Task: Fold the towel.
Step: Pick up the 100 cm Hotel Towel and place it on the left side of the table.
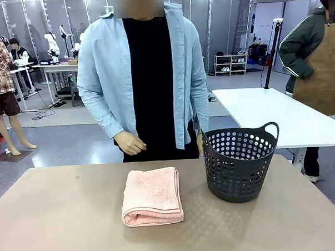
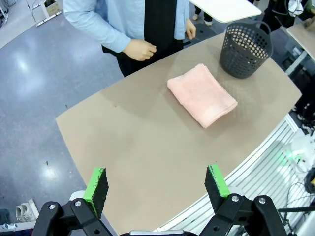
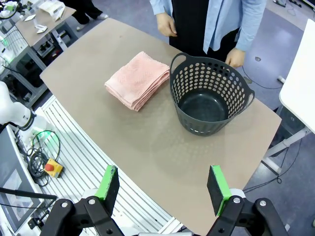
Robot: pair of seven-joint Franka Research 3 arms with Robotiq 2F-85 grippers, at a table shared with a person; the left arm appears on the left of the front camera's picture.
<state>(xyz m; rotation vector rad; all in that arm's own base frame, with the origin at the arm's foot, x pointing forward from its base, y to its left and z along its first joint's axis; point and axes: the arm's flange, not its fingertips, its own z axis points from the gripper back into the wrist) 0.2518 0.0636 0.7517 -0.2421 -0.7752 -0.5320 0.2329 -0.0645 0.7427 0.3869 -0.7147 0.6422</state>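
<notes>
The towel [image 1: 152,196] lies folded on the surface [image 1: 60,219], just beside the basket [image 1: 239,164]. Both claws, left [image 2: 156,186] and right [image 3: 164,186], hang wide and empty, high above. I'd only square its edges.

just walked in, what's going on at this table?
Nothing is being handled right now. The towel lies folded on the table, beside the empty basket and apart from it. Both robot hands, left and right, hang open above the table, holding nothing. A person stands at the far side, hands off the towel.
</notes>
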